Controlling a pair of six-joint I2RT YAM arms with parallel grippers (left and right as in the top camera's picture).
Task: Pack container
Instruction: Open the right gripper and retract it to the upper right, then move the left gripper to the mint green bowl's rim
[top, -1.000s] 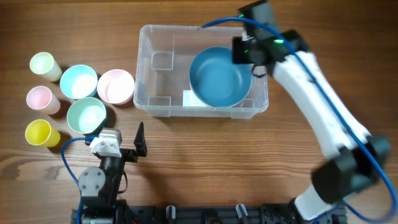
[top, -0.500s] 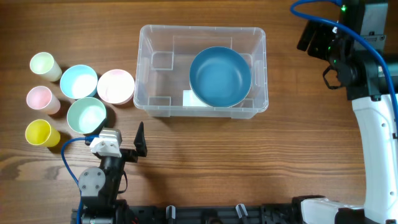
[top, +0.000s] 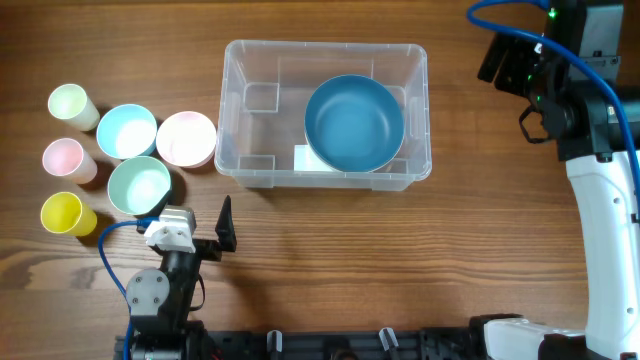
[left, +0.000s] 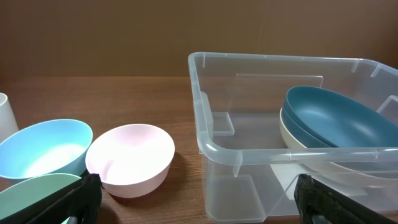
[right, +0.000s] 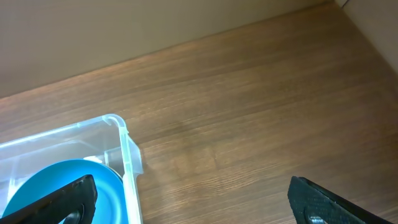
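Observation:
The clear plastic container stands at the table's middle back. A dark blue bowl sits in its right half. In the left wrist view the blue bowl rests stacked on a cream bowl inside the container. My left gripper is open and empty near the front edge, its jaws spread wide facing the container. My right gripper is open and empty, raised to the right of the container. Its jaws span bare table beside the container's corner.
Left of the container stand a pink bowl, a light blue bowl and a green bowl. Further left are a pale green cup, a pink cup and a yellow cup.
One second ago my right gripper was over the blue bowl's right edge. It has moved away up and to the right. The bowl stays in the container. The left arm has not moved.

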